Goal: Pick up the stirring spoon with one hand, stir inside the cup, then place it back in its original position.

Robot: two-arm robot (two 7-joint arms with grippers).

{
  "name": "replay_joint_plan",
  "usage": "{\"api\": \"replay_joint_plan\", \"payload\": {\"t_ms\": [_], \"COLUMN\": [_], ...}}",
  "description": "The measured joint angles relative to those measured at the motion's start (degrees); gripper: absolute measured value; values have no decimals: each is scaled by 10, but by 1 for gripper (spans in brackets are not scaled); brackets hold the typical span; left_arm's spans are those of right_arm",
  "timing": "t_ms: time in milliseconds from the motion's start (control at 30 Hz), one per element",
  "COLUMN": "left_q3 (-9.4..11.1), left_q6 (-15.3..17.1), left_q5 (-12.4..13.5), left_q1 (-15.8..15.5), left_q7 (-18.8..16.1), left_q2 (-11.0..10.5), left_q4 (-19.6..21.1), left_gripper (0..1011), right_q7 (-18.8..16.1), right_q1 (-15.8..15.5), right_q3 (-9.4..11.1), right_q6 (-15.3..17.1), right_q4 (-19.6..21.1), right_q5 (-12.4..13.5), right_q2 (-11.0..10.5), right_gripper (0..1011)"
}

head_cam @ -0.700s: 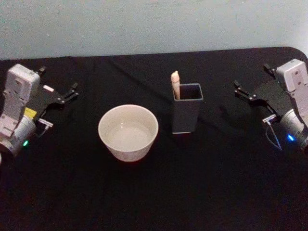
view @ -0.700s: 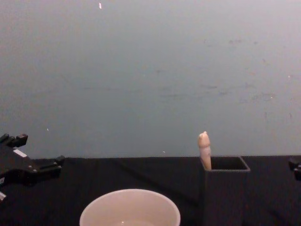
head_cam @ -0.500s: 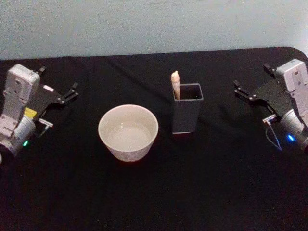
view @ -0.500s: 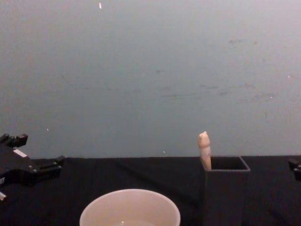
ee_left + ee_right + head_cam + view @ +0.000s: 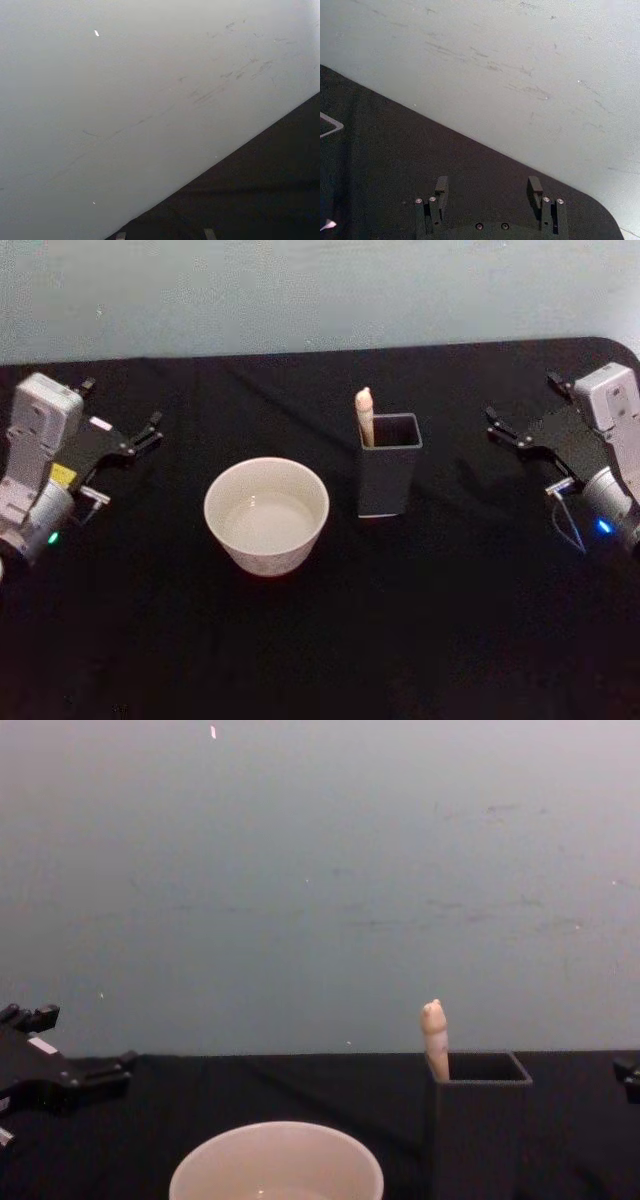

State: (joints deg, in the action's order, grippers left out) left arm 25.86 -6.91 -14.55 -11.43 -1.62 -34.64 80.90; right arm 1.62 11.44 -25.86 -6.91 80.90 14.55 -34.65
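The stirring spoon (image 5: 365, 415) stands in the dark grey square holder (image 5: 388, 480), its cream handle (image 5: 434, 1038) sticking up at the holder's (image 5: 478, 1130) left corner; shaft and bowl are hidden inside. The cream-white cup (image 5: 266, 514) sits left of the holder, its rim (image 5: 276, 1160) low in the chest view. My left gripper (image 5: 120, 425) rests open at the far left, well away from the cup. My right gripper (image 5: 522, 412) stands open at the far right; in the right wrist view its fingers (image 5: 441, 186) are spread with nothing between them.
A black cloth (image 5: 400, 640) covers the table, with a pale wall (image 5: 320, 870) behind its far edge. There is open cloth in front of the cup and between the holder and each gripper.
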Motion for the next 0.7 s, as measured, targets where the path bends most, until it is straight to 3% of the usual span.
{"api": "replay_joint_plan", "payload": {"t_ms": [700], "left_q3": [0], "left_q6": [0], "left_q5": [0], "left_q1": [0], "left_q7": [0], "left_q2": [0], "left_q4": [0], "left_gripper": [1001], "right_q7": [0], "right_q1": [0], "right_q3": [0], "right_q6": [0], "right_q4": [0], "right_q5": [0], "right_q2": [0], "right_gripper": [1003]}}
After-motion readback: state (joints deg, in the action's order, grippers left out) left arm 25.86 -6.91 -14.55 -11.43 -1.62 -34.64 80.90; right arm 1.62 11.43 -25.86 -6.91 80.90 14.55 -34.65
